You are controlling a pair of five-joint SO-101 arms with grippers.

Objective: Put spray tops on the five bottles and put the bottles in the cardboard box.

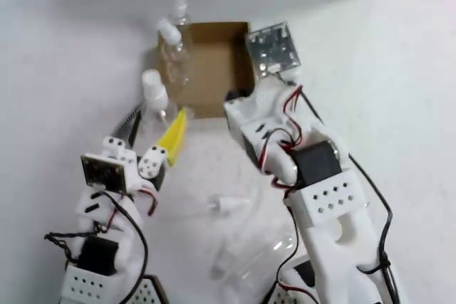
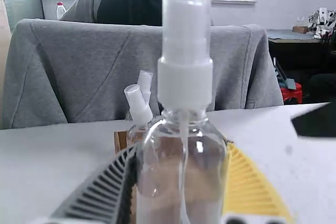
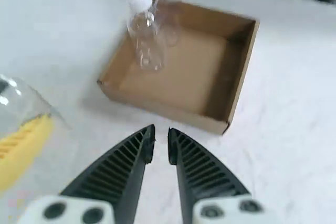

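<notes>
My left gripper (image 1: 160,113) is shut on a clear bottle (image 1: 155,97) with a white spray top (image 2: 185,51), held upright between the black finger (image 2: 102,195) and the yellow finger (image 2: 252,184) just left of the cardboard box (image 1: 214,80). Two more topped bottles (image 1: 174,48) stand in the box's left part, leaning together (image 3: 147,30). My right gripper (image 3: 160,142) hovers at the box's near edge (image 1: 235,97), fingers slightly open with nothing between them. A loose spray top (image 1: 226,205) lies on the table between the arms.
A clear bottle (image 1: 246,255) lies on the white table near the front, between the arm bases. A grey cloth (image 2: 79,72) covers the chair back beyond the table's far edge. The box's right half (image 3: 210,72) is bare.
</notes>
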